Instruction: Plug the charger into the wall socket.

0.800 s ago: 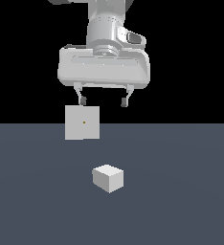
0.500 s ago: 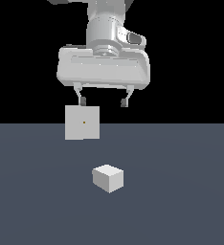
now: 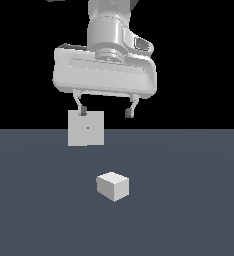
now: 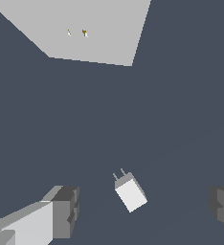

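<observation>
The charger point(image 3: 112, 186) is a small white-grey cube lying on the dark floor, well below my gripper point(image 3: 105, 111). In the wrist view the charger point(image 4: 130, 192) shows two short prongs on one end and lies between my two fingertips point(image 4: 63, 210), far beneath them. My gripper point(image 4: 145, 209) is open and holds nothing. The wall socket point(image 3: 86, 128) is a flat upright white panel with a tiny orange dot, standing behind the charger toward the exterior view's left. In the wrist view the wall socket point(image 4: 85, 28) appears as a pale slab with small marks.
A flat dark grey floor point(image 3: 189, 200) spreads all around the charger and the socket. Behind it is plain black background. No other objects show.
The gripper has barely moved, hanging at about the same height above the floor. Charger and socket stay in place.
</observation>
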Motion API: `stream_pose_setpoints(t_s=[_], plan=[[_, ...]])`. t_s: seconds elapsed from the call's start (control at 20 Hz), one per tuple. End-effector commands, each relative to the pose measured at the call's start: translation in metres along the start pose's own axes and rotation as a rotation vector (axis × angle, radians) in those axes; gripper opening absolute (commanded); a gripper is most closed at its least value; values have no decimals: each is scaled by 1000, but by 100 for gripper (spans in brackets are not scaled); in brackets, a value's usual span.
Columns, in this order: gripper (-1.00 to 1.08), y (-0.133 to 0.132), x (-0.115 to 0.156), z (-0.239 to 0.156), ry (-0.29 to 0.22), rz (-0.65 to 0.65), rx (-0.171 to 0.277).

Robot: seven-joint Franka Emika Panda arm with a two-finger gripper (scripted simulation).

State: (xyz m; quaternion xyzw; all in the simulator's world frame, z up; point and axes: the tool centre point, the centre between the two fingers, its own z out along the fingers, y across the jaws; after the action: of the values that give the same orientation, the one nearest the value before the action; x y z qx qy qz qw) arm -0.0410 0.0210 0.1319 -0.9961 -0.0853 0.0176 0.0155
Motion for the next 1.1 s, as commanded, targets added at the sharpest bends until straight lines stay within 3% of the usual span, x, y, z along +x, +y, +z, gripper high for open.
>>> stream_pose_setpoints(t_s=[0.0,1.05], plan=[[100,-1,-6,6,9,-51,-2],[100,3,-55,62,94,-518,-16]])
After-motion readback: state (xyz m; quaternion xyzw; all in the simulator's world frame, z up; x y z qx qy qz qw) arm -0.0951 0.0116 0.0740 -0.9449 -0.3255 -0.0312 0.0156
